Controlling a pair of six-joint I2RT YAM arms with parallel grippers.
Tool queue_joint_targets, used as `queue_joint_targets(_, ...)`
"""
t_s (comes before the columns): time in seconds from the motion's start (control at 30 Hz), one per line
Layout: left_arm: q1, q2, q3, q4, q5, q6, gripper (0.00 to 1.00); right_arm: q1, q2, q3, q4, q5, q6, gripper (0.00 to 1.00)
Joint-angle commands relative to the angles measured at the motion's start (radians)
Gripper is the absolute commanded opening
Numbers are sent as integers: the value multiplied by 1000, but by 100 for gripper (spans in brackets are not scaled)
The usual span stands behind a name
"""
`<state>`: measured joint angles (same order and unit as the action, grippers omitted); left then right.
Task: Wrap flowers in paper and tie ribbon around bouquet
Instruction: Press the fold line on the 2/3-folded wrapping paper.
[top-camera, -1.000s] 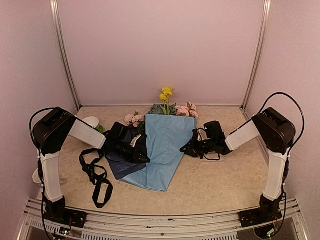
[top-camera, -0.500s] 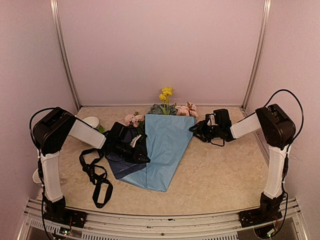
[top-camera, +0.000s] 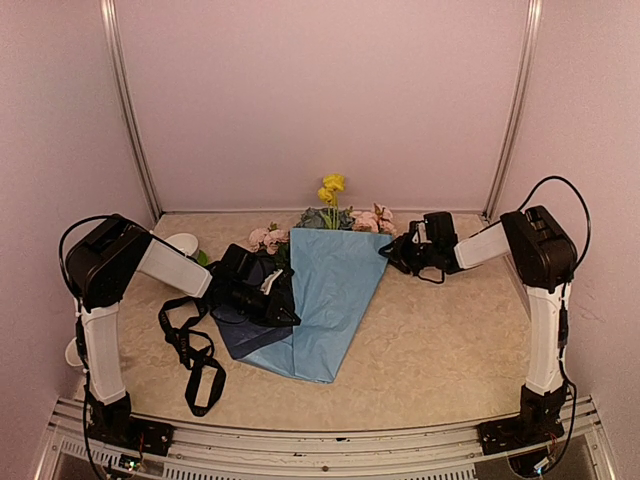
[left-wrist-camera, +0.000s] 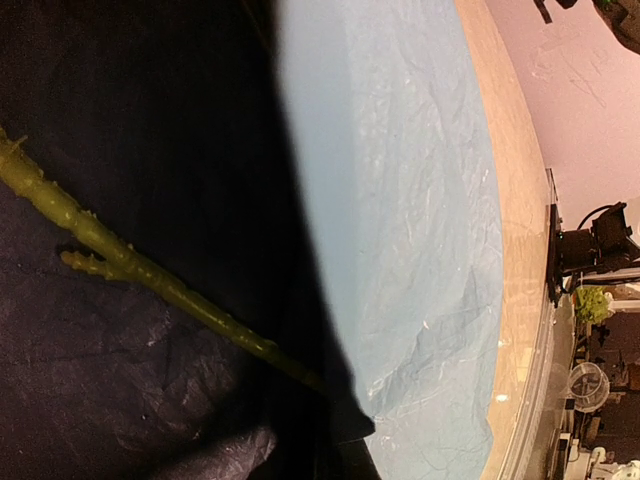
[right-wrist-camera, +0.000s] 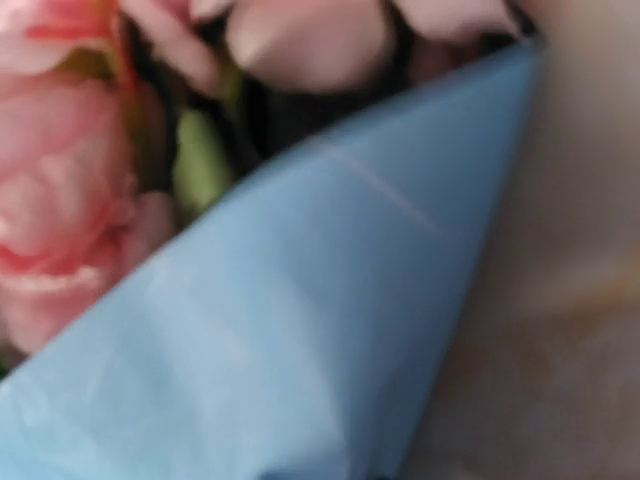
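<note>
Two robot arms reach in from the near edge of a pale stone-patterned table (top-camera: 440, 350). Nearest, on the left, the black ribbon (top-camera: 190, 352) lies loose in loops on the table, beside the left arm and apart from both sets of fingers.

Just beyond it, in the middle, the light-blue paper (top-camera: 335, 290) lies flat, folded into a cone shape with its point towards the near edge and its wide mouth towards the back wall. A flap of its navy reverse spreads out along the left side.

The left gripper (top-camera: 284, 308) sits low on that navy flap, its fingers clamped fully together. I cannot tell whether paper is pinched between them. Its wrist camera looks across the dark flap, where one green stem (left-wrist-camera: 150, 285) lies bare beside the light-blue fold (left-wrist-camera: 400, 220).

Further back, the right gripper (top-camera: 390, 255) points at the paper's far right corner, very close to it. Its fingers are slightly parted, but I cannot tell whether they touch the sheet. Its blurred wrist view shows that blue corner (right-wrist-camera: 300, 330) with pink roses (right-wrist-camera: 60, 200) just behind.

Farthest, the flowers (top-camera: 332, 205) spill from the cone's mouth near the back wall: pink roses on either side, blue-green blooms in the centre, yellow ones standing tallest.
</note>
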<state>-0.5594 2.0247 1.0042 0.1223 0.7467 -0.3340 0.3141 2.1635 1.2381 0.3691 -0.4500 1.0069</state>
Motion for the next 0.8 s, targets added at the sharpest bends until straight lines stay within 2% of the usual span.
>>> queue_joint_targets(0.0,4,25,-12,-75,-29,12,0,-7,-10,27,-34,-23,-60,43)
queue_joint_targets(0.1,3,28,-12,-74,-27,11,0,38,-77,-69,-71,-40,-108,51)
queue_joint_targets(0.27,4,35,-3,-81,-25,10,0,149,-173,-269,35,-132,-47,59)
queue_joint_targets(0.4,4,37,-3,-81,-22,13,0,270,-198,-326,93,-159,-6,60)
queue_joint_targets(0.57,4,32,-12,-71,-27,9,0,346,-249,-428,202,-116,85,59)
queue_joint_targets(0.7,4,32,-13,-68,-24,10,0,392,-252,-478,253,-135,127,56)
queue_joint_targets(0.77,3,30,-14,-67,-24,10,0,420,-258,-497,266,-137,135,50)
